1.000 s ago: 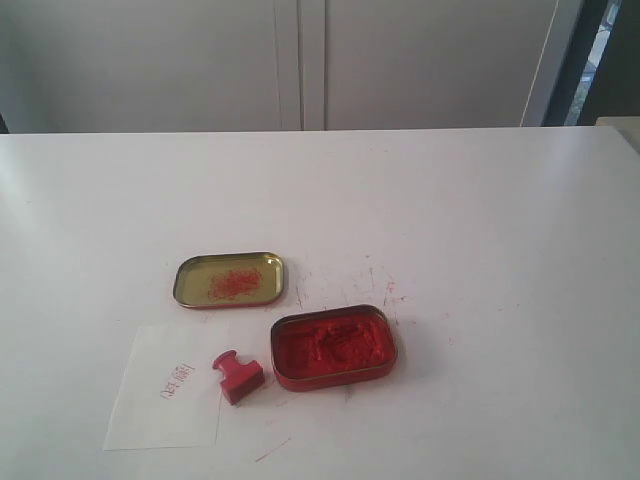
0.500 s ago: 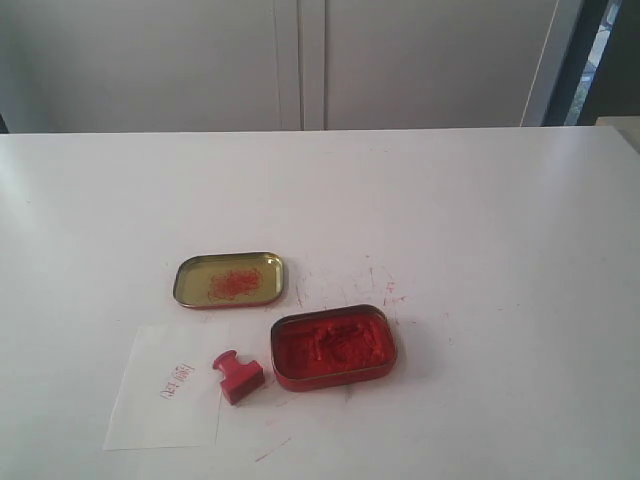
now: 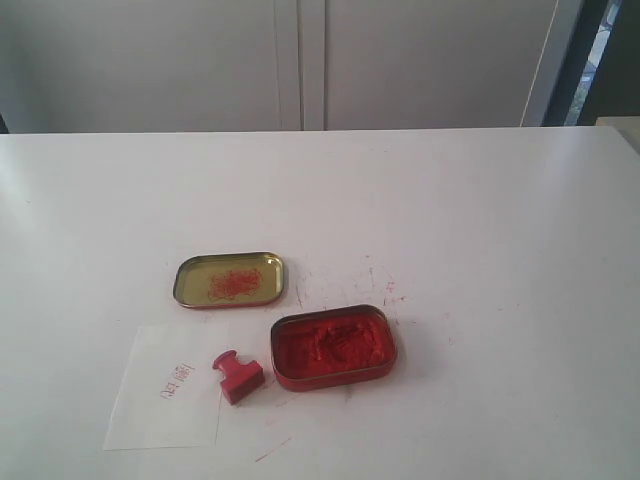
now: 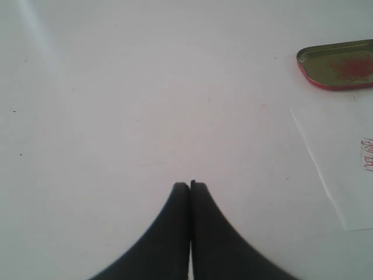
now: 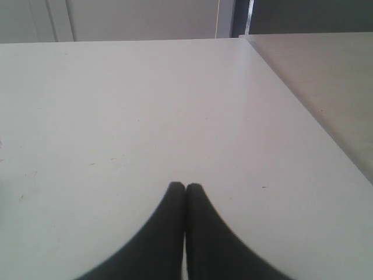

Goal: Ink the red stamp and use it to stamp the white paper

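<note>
The small red stamp (image 3: 238,377) lies tipped on its side on the tabletop, between the white paper (image 3: 170,400) and the open tin of red ink paste (image 3: 334,346). The paper carries a small red stamped mark (image 3: 177,381). In the left wrist view the paper (image 4: 344,157) shows only at the frame's edge. My left gripper (image 4: 190,185) is shut and empty over bare table, apart from the paper. My right gripper (image 5: 185,186) is shut and empty too, with none of the task's things in its view. Neither gripper appears in the exterior view.
A gold-coloured tin lid (image 3: 229,279) with red smears lies behind the paper, and the lid (image 4: 338,64) also shows in the left wrist view. Red scribbles (image 3: 370,280) mark the tabletop behind the ink tin. The table's edge (image 5: 303,105) runs beside my right gripper.
</note>
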